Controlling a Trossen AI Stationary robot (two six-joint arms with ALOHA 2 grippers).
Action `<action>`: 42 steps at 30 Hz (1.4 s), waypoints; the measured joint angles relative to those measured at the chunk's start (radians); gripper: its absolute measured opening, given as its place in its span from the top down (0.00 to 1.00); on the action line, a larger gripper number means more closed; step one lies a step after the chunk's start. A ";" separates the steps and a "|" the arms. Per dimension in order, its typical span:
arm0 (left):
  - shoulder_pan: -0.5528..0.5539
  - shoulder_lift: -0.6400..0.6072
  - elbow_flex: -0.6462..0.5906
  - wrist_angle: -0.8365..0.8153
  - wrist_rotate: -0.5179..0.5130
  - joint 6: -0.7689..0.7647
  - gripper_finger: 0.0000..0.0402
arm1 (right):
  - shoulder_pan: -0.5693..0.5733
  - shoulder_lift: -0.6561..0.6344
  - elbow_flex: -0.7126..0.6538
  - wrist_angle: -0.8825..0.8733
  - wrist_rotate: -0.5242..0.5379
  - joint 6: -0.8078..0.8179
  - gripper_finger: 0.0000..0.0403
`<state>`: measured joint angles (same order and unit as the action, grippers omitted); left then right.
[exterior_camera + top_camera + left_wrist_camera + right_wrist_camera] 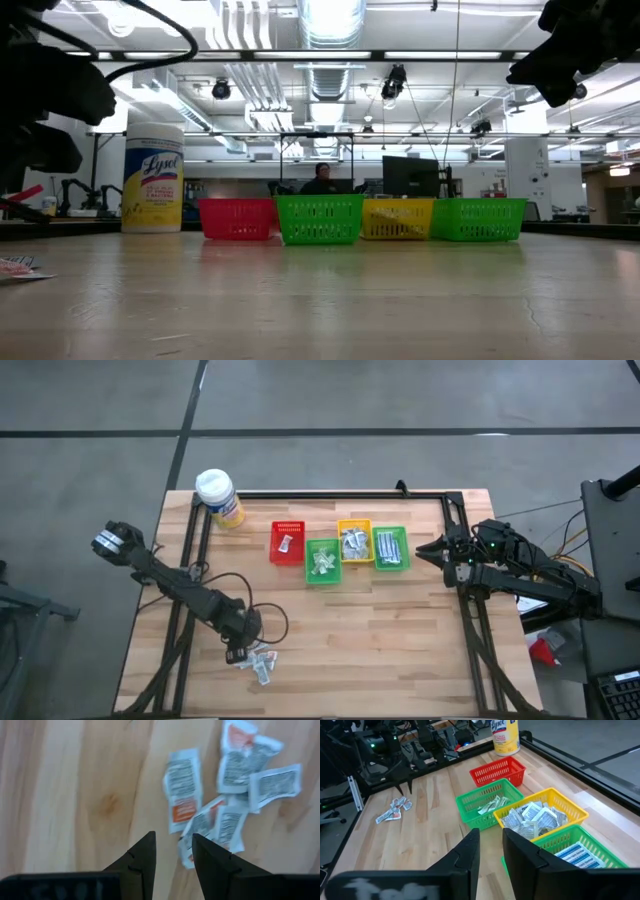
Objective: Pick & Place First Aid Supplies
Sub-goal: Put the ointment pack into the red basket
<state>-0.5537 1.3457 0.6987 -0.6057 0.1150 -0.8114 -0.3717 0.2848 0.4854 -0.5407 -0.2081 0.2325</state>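
A loose pile of small white first aid packets (pixel 258 665) with grey print and orange patches lies flat on the wooden table near its front left; the left wrist view shows the same packets (pixel 227 795). My left gripper (pixel 240 653) points down at the pile's edge. Its fingers (pixel 173 837) stand a little apart over bare wood, and one packet (pixel 186 855) lies beside one fingertip. My right gripper (pixel 428 550) hovers at the table's right, beside the bins. Its fingers (pixel 491 832) stand slightly apart with nothing between them.
Four small bins stand in a row at the table's middle back: red (pixel 287 543), green (pixel 322 561), yellow (pixel 354 541) and green (pixel 390 548), each holding packets. A yellow wipes bottle (pixel 218 497) stands at the back left. Black frame rails (pixel 330 493) border the table.
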 joint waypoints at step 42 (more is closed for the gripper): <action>-0.004 0.001 -0.084 0.143 0.078 0.007 0.70 | 0.000 0.000 0.000 0.000 0.000 0.000 0.83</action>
<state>-0.5575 1.3464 0.6144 -0.4627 0.1932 -0.8042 -0.3716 0.2848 0.4854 -0.5406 -0.2081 0.2325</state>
